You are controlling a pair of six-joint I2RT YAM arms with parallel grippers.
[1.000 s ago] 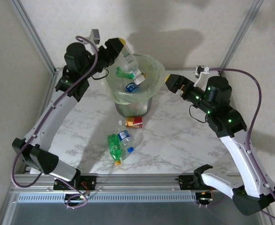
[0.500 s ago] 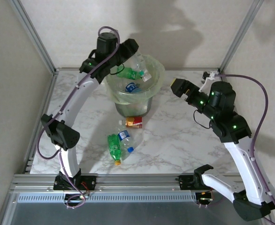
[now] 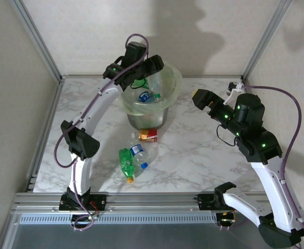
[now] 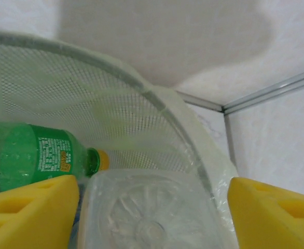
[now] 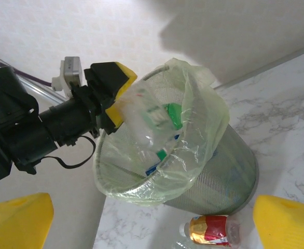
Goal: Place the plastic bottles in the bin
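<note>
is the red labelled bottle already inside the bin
No, the small red-labelled plastic bottle lies on its side on the white marble table, just in front of the round grey metal bin.

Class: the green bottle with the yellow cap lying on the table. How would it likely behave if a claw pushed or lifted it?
Lying on its side, the round green bottle would probably roll if nudged, perhaps against the clear bottle beside it. Small and plastic, it likely lifts easily but may dent when squeezed.

Grey metal-mesh bin [image 5: 230, 171] with thin translucent plastic liner [image 5: 204, 104], glossy clear plastic bottle [image 4: 147, 215], smooth marble-patterned table [image 3: 193, 150].
</note>
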